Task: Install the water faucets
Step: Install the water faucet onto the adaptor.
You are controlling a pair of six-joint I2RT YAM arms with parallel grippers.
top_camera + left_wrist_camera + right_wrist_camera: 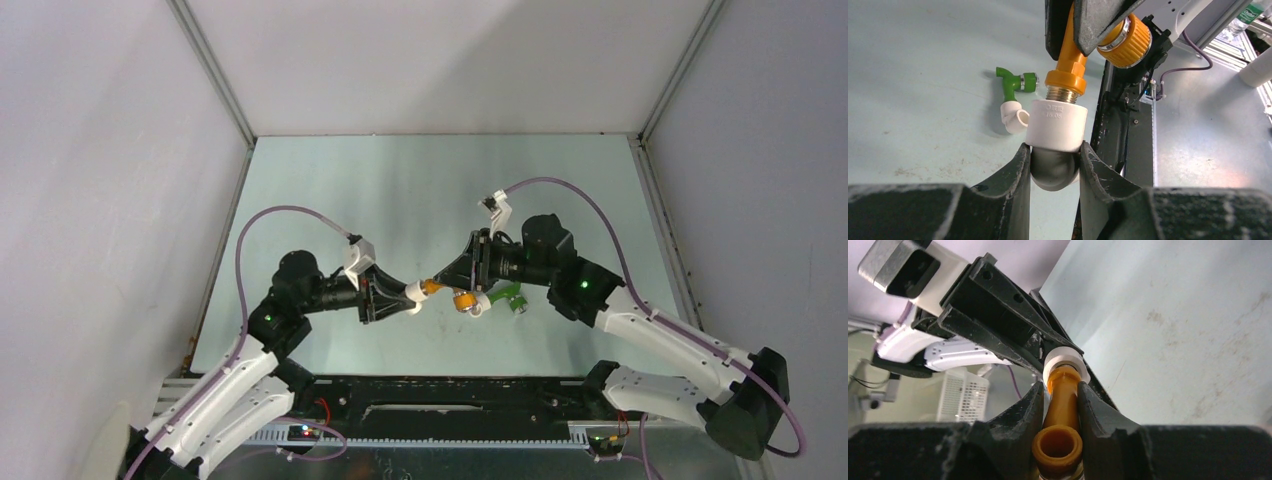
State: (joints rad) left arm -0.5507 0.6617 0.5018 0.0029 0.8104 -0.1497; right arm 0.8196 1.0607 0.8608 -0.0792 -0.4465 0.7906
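table point(400, 180): green faucet point(1010, 85) lies there, seated in its white elbow point(1013, 116), looks done. l gripper point(1054, 155) clamped on 2nd white elbow point(1056, 125); r gripper point(1060, 390) clamped on orange faucet point(1069, 57), held mid-air betw the arms. brass thread point(1062, 95) at elbow mouth partly showing, so prob not fully screwed in yet.

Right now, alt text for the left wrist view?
The left pincer clamps a white elbow fitting, with the orange faucet threaded into its top and gripped from above by the right pincer. Behind, a green faucet joined to a second white fitting lies on the table.
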